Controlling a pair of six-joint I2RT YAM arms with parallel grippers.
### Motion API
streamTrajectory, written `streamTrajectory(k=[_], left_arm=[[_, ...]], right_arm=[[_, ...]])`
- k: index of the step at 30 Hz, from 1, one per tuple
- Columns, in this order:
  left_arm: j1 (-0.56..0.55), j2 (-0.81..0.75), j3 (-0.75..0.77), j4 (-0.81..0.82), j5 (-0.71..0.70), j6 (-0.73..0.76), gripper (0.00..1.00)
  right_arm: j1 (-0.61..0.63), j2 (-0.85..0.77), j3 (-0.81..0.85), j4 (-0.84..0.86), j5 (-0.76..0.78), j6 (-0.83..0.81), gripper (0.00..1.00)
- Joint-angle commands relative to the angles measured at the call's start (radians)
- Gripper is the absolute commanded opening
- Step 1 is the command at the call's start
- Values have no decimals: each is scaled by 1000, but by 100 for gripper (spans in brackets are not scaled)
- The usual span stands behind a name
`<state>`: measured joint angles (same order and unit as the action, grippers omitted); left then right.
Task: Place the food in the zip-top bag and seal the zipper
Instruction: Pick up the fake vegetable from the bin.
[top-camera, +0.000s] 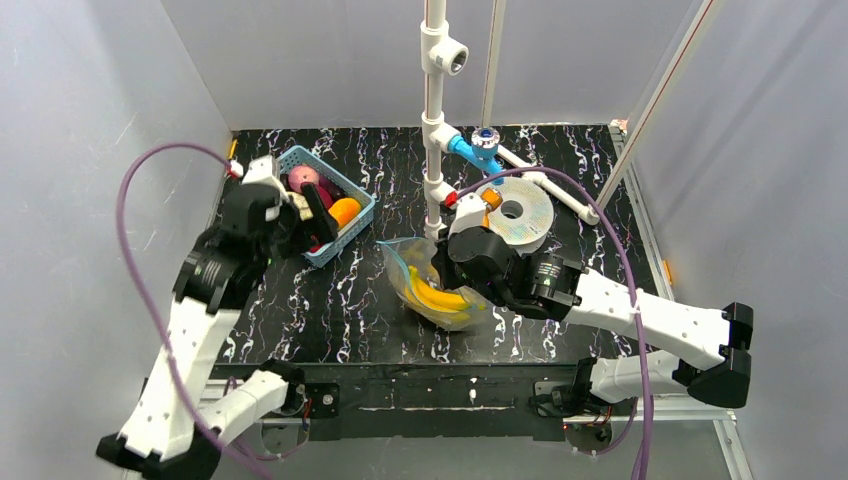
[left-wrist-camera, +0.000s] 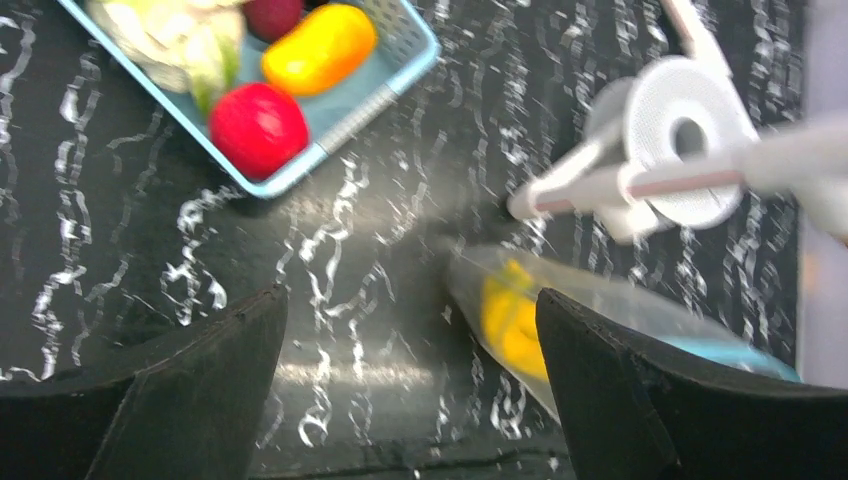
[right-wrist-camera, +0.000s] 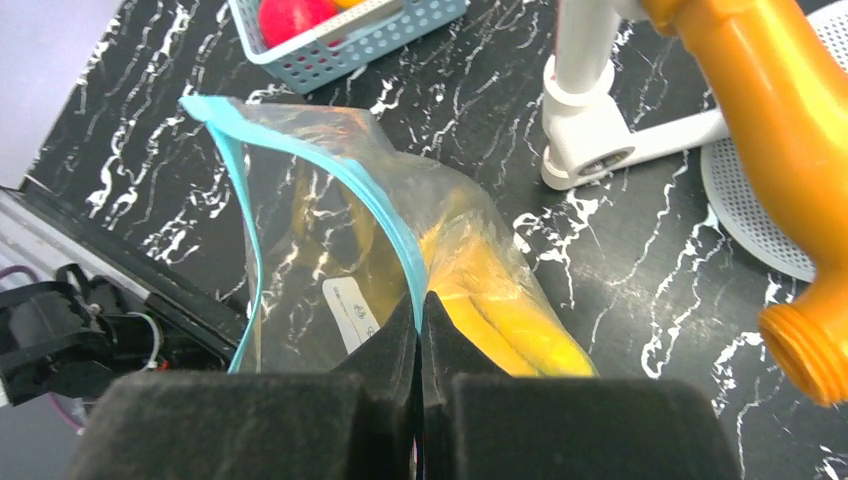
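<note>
1. Zip-top bag (right-wrist-camera: 330, 250) sits right at the tips of the right pincer (right-wrist-camera: 420, 312), on the black marbled table (top-camera: 330, 310), with its mouth gaping open.
2. That right pincer is squeezed tight. Its two fingers nip the zipper (right-wrist-camera: 345, 185) on one lip of the mouth, while the other lip of the teal strip curves away to the left in its wrist view.
3. A banana (right-wrist-camera: 500, 325) lies inside the zip-top bag, just past the closed fingertips and a little to their right.
4. The left pincer (left-wrist-camera: 408, 300) is spread wide over the table with nothing between its fingers.
5. Seen from the left pincer, the bag is ahead and to the right, close to the right finger. The blue basket (left-wrist-camera: 345, 120) is ahead and to the left, apart from the bag.
6. In the basket I can see a red round fruit (left-wrist-camera: 258, 128), an orange-yellow piece (left-wrist-camera: 318, 45) and something pale and leafy (left-wrist-camera: 170, 30).
7. Beyond the right pincer stands a white pipe stand (right-wrist-camera: 585, 120), with a white perforated disc (top-camera: 520, 210) beside it.
</note>
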<state>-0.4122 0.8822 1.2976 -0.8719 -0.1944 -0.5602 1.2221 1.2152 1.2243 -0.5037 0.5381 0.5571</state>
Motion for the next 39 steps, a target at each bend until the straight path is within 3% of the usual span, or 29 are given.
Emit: streamTrajectory(k=[1,6,11,15,22,27,39], left_arm=[[200,190,43,71,105,137,93],[336,436,71,125,185,237,88],[348,687,123,119,186,272,73],[350,718,27,227,121,317,70],[351,793,24,172,122,300,64],[351,762,-27,204,133,300,69],[351,876,25,142,121,306,72]], right_arm=[[-9,-39,-14,-8,64,-16,1],[-23,-46,-28,-9,65,-22,1],[-42,-41,-33,-11,43,-19,1],[-54,-34,-23,-20,31,-20,1],[-65,-8,-5,-25,14,-14,1],[-67,2,0,-28,-18,6,1],[-67,27,35,-65,-43,21,1]])
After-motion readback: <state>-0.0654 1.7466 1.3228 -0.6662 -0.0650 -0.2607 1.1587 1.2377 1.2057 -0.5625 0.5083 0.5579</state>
